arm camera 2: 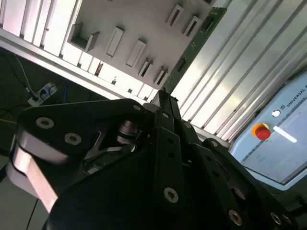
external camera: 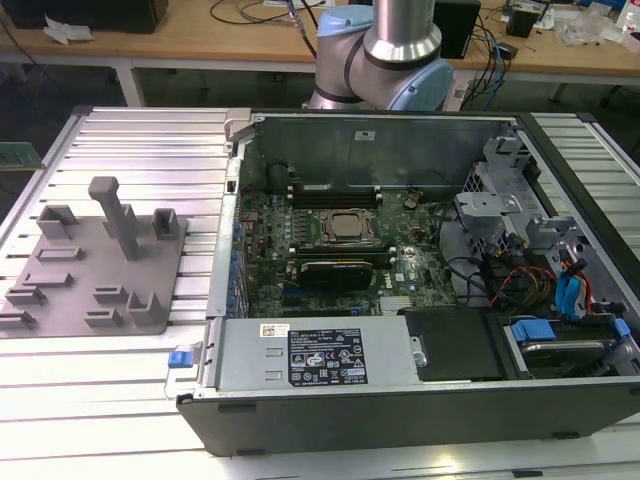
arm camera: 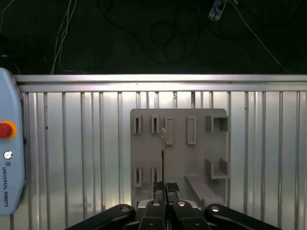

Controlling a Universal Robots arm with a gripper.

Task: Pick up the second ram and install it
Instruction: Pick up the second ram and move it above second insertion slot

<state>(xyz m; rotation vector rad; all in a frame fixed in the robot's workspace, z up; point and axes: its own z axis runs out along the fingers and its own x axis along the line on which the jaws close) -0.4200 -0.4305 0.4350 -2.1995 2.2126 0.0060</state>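
Exterior view: you have the open computer case (external camera: pixel 400 410) on the exterior view's right part of the slatted metal table (external camera: pixel 120 140). The grey fixture plate (external camera: pixel 70 290) lies flat just beside it on the exterior view's left.
Arm: the robot arm (external camera: pixel 400 30) stands at the far side of the case, behind its back wall, and runs up out of the picture.
Case interior: you can see the processor socket (external camera: pixel 348 228) in the middle of the board. A black expansion card (external camera: pixel 340 272) sits just on its near side, and the labelled power supply (external camera: pixel 320 355) lies along the near wall.
Claw: in the first wrist view the gripper (arm camera: pixel 166 186) has its black fingers pressed in on a thin board, pinching the second ram (arm camera: pixel 163 148) by one end.
Second ram: in the first wrist view you see it edge-on, a thin line reaching straight out from the fingertips. In the second wrist view its long, narrow green face (arm camera 2: pixel 195 45) runs away from the gripper (arm camera 2: pixel 162 98).
Ram position: it is held over the table, with the fixture plate (arm camera: pixel 177 163) directly beyond it. It is well above the plate.
Plate detail: the upright slots and blocks on the plate (arm camera 2: pixel 129 19) stand apart from the stick.
Pendant: a pale blue teach pendant (arm camera: pixel 9 143) with a red button (arm camera: pixel 5 129) lies on the table slats (arm camera: pixel 72 143), well apart from the plate.
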